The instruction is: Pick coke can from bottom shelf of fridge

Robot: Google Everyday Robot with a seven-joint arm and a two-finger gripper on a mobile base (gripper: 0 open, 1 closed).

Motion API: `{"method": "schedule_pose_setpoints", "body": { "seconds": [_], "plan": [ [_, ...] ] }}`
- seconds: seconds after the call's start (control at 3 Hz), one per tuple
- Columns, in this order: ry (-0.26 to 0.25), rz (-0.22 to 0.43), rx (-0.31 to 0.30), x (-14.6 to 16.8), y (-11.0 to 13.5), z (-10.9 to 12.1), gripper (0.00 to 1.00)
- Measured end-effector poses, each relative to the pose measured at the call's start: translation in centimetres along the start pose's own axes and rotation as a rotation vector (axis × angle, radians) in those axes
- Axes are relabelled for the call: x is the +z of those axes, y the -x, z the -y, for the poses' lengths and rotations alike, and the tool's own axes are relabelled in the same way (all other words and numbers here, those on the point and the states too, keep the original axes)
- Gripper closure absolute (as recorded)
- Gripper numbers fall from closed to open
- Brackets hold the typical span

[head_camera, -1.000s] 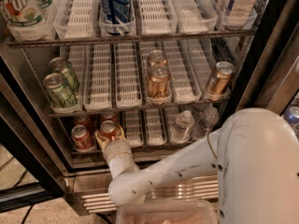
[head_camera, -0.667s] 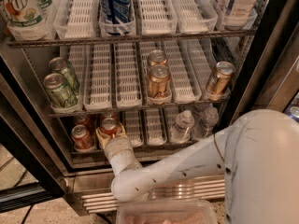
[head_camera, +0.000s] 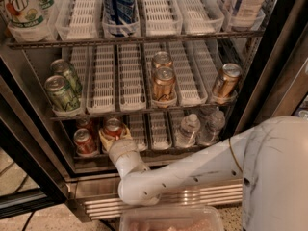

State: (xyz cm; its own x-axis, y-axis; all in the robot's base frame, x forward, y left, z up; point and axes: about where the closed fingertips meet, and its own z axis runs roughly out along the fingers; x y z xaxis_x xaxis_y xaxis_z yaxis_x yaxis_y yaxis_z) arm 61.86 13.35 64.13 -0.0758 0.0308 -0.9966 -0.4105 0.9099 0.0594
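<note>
The fridge [head_camera: 207,196] stands open in the camera view. Its bottom shelf [head_camera: 159,149] carries white lane trays. My gripper [head_camera: 114,137] reaches into the second lane from the left. Its cream fingers [head_camera: 105,139] sit on both sides of a red coke can [head_camera: 113,128] with a silver top, closed on it. The can is held upright just above the front of its lane. Two more red cans [head_camera: 85,141] stand in the lane to its left, one behind the other. My white arm [head_camera: 192,172] runs in from the lower right.
Two clear water bottles [head_camera: 188,129] stand on the bottom shelf to the right. The rack above holds green cans [head_camera: 61,94] and bronze-gold cans [head_camera: 163,83]. The black door frame [head_camera: 267,76] is at the right. A clear plastic tub [head_camera: 171,219] lies at the bottom edge.
The gripper and the red can between its fingers have shifted slightly upward in the picture. The arm's elbow has moved a little to the right.
</note>
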Motion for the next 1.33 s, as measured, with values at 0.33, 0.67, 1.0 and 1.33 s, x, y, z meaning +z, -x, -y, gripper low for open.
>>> {"method": "schedule_pose_setpoints", "body": {
  "seconds": [0.33,0.67,1.0,1.33],
  "plan": [
    [0.023,0.001,0.003,-0.1,0.6,-0.1,1.0],
    [0.072,-0.017,-0.04,-1.1,1.5,0.8,1.0],
    [0.128,-0.085,-0.091,-4.0,1.2,2.1,1.0],
    [0.176,-0.139,-0.137,-6.4,1.2,3.8,1.0]
  ]
}}
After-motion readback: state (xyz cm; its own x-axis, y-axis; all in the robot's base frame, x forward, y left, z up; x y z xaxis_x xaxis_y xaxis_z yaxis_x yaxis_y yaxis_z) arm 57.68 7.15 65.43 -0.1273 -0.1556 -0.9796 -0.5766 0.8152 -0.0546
